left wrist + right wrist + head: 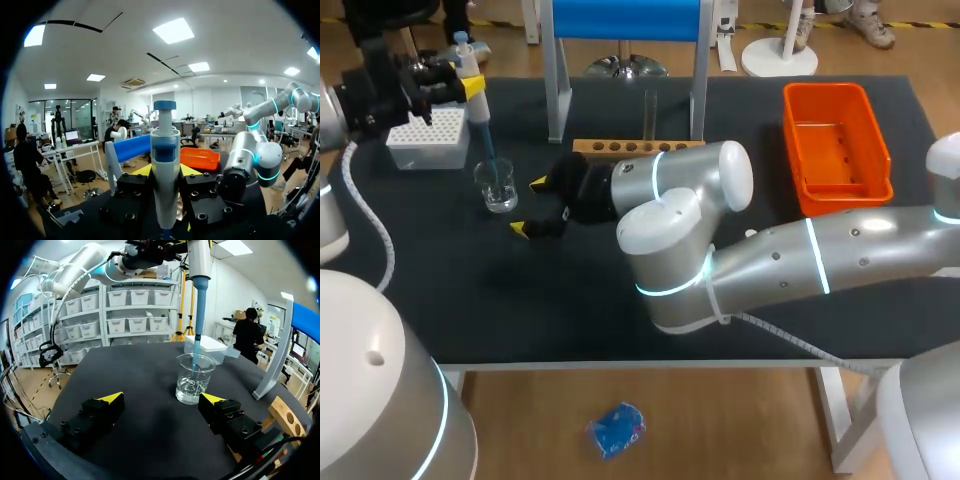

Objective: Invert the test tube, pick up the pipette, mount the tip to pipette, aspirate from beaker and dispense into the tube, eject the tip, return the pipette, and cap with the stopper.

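Black matting covers our worktop [620,310], and most of the action sits toward 10 o'clock on it in the head view. Our left pincer [460,85] is clenched on the pipette [475,90], holding it upright. In the left wrist view its fingers press the barrel from both sides [165,170].

The pipette [165,165] has a white body, a blue band near the top and a blue plunger cap. A pale blue tip [490,150] is mounted on it, long and tapering. Its end reaches down inside the beaker [498,187].

From the right wrist view the tip [198,315] passes the beaker's rim, but we cannot tell whether it meets the liquid. The beaker [194,377] is clear glass with a shallow pool of clear liquid at the bottom.

Our right pincer [530,208] lies at 4 o'clock from the beaker, fingers spread wide and grasping nothing [162,400]. The beaker stands just ahead of it.

At 11 o'clock from the beaker sits the white tip box [428,138]. At 2 o'clock from the beaker lies the wooden rack [635,147], with a clear test tube [649,115] standing upright in it. An orange bin [835,140] rests at 2 o'clock on the worktop.
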Tool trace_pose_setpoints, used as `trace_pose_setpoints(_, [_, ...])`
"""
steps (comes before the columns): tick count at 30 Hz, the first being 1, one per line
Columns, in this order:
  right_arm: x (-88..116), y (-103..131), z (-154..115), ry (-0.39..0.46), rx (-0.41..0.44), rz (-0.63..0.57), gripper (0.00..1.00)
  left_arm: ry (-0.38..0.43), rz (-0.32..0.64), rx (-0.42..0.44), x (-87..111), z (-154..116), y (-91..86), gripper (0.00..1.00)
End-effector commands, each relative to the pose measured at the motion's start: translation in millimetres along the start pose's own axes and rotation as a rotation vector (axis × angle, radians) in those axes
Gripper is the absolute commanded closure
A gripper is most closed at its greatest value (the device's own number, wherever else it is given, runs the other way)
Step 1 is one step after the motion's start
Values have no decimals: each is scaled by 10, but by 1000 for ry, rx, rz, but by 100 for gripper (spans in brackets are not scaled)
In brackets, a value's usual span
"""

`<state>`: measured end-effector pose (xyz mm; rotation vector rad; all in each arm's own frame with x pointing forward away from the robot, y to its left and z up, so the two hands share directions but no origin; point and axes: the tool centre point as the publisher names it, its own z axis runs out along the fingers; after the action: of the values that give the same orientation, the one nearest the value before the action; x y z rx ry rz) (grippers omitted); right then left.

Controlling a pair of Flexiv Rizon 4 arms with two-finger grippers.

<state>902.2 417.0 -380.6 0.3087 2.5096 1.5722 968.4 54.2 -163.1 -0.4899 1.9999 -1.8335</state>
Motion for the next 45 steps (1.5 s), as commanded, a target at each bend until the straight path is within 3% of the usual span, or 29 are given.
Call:
trace_pose_setpoints(1, [3,-6,34,-3,-1,0,0,0,2,0,-10,9,46,100])
trace_pose_setpoints(26, [3,-6,34,-3,-1,0,0,13,-38,12,-39,12,332,100])
trace_pose_setpoints(45, [3,-6,34,-3,-1,0,0,13,-34,14,-61,-1,433,100])
